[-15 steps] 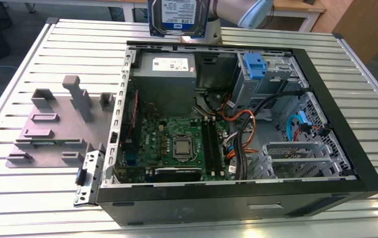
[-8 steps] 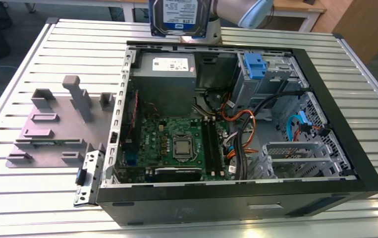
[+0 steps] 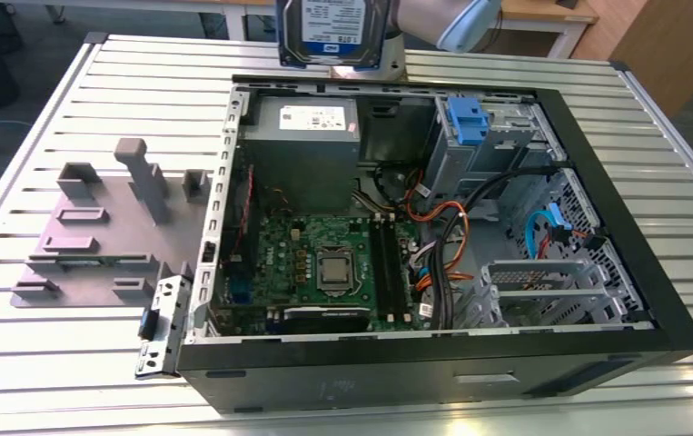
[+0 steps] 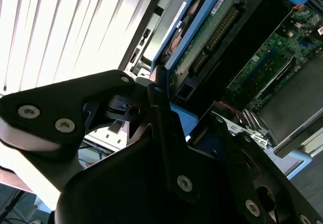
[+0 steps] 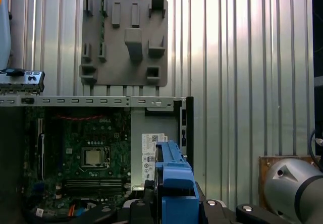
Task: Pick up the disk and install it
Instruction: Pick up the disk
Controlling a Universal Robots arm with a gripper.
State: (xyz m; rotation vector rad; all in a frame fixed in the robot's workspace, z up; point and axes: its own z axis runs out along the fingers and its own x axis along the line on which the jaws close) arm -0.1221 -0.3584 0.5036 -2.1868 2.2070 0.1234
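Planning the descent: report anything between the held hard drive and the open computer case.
Nothing visible does. The pincer holds the silver, blue-bracketed hard drive above the open black computer case's rim. Orange and black cables lie beside its metal drive cage.

I am seeing silver metal on the disk [image 3: 331, 32] under a white-and-blue label, and its side bracket [image 5: 176, 183] is showing bright blue. The table [image 3: 80, 381] is running in silver ribbed stripes from edge to edge. Toward its edge on the exterior view's left, a fixture plate [image 3: 92, 236] is showing matt grey. The computer case [image 3: 443, 381] is showing black outside, around a green motherboard [image 3: 321, 263], a grey power-supply box [image 3: 303, 159] with a white sticker [image 3: 310, 118], a blue latch [image 3: 468, 123] and orange cables [image 3: 437, 213].
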